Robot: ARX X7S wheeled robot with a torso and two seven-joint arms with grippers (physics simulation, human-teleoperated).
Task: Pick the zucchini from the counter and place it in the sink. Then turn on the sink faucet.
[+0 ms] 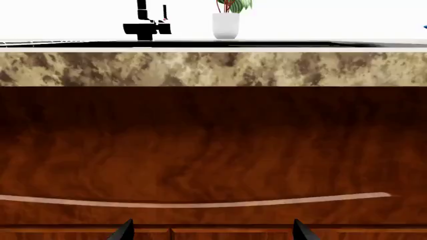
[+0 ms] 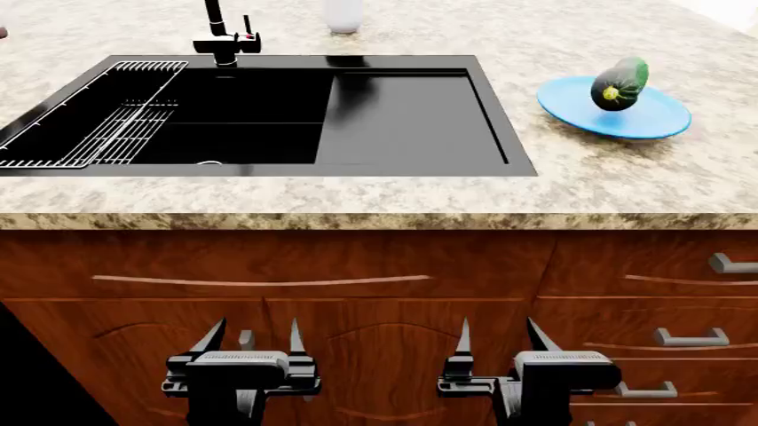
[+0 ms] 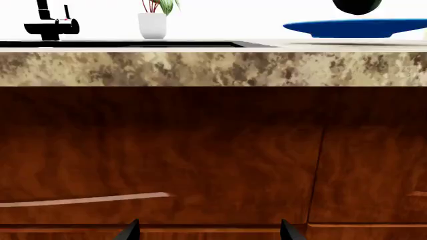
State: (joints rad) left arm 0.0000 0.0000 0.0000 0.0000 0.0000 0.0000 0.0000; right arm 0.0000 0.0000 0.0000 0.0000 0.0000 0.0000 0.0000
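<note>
Now: mottled stubby zucchini [image 2: 619, 84] on round blue plate [image 2: 663, 121]; glossy black sink [image 2: 414, 115].

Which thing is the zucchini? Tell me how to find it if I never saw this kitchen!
Find the big black sink set in the speckled counter. On the counter beside its flat end, away from the faucet, lies a blue plate. The zucchini sits on it: stubby, dark green, with a pale yellow cut end, the only food there.

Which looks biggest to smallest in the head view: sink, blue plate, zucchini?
1. sink, by far the widest.
2. blue plate.
3. zucchini, lying on that plate.
No ties among the three.
</note>
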